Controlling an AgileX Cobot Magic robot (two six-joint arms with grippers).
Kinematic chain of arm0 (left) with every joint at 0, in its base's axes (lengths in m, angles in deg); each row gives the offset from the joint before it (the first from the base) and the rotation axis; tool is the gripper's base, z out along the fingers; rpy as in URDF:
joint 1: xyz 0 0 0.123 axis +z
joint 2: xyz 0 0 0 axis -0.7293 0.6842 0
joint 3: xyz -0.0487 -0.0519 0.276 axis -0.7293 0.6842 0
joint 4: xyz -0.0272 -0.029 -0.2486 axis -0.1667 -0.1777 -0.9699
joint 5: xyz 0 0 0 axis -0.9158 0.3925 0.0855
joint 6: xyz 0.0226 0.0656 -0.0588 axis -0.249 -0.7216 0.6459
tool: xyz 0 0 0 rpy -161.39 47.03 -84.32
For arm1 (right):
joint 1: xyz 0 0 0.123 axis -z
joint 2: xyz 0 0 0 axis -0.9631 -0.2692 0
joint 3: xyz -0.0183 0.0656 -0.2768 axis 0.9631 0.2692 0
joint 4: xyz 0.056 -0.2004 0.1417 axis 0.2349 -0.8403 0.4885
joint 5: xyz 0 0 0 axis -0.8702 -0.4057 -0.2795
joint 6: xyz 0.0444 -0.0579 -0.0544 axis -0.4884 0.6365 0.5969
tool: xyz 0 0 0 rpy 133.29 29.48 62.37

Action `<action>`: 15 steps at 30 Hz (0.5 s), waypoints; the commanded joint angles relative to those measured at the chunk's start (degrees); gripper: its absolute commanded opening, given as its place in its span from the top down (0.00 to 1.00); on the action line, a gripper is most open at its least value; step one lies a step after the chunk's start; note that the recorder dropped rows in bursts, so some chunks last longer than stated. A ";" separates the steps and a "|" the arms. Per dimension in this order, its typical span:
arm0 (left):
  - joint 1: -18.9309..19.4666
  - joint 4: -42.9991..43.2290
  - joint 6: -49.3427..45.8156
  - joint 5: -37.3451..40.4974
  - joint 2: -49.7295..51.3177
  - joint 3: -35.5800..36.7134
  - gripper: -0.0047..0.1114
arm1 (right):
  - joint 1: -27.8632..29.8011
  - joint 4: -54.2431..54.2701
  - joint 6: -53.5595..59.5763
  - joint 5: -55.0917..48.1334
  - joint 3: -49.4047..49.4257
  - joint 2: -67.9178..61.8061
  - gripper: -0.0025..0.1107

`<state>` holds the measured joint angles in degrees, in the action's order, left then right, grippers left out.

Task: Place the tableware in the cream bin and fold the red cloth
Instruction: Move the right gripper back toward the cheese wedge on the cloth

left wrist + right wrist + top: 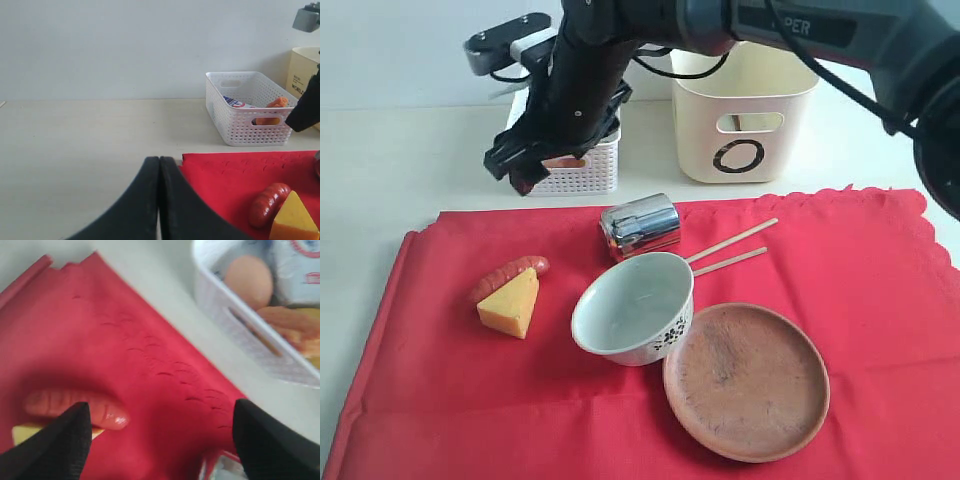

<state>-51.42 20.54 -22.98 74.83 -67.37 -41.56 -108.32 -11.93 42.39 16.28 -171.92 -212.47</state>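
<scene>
A: How do the grippers stand?
B: The right gripper point(160, 410) hangs spread wide and empty above the red cloth point(125, 340), near the sausage point(70, 405) and the white basket point(250, 335). The left gripper point(159, 162) is pressed together, holding nothing.
A: And the tableware?
B: All on the cloth: the steel cup point(640, 226) on its side, the chopsticks point(730, 250) beside it, the bowl point(632, 310) just beside the clay plate point(747, 380). The cream bin point(744, 110) stands behind the cloth.

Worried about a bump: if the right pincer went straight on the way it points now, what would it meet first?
Probably the red cloth: the open right pincer frames bare fabric, and the sausage lies close by one finger, so it might be grazed. Depth is unclear.
</scene>
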 commanded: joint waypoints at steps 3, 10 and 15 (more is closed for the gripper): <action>0.00 0.00 0.00 -0.13 -0.37 0.21 0.96 | -3.01 2.87 6.14 -4.57 -0.16 -1.54 0.33; 0.00 0.00 0.00 -0.13 -0.37 0.21 0.96 | -5.91 4.08 6.35 -5.90 -0.16 -2.91 0.33; 0.00 0.00 0.00 -0.13 -0.37 0.21 0.96 | -7.01 4.08 6.15 -6.61 -0.16 -2.91 0.33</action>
<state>-51.42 20.54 -22.98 74.83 -67.37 -41.56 -114.92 -8.00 48.14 10.12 -171.92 -215.22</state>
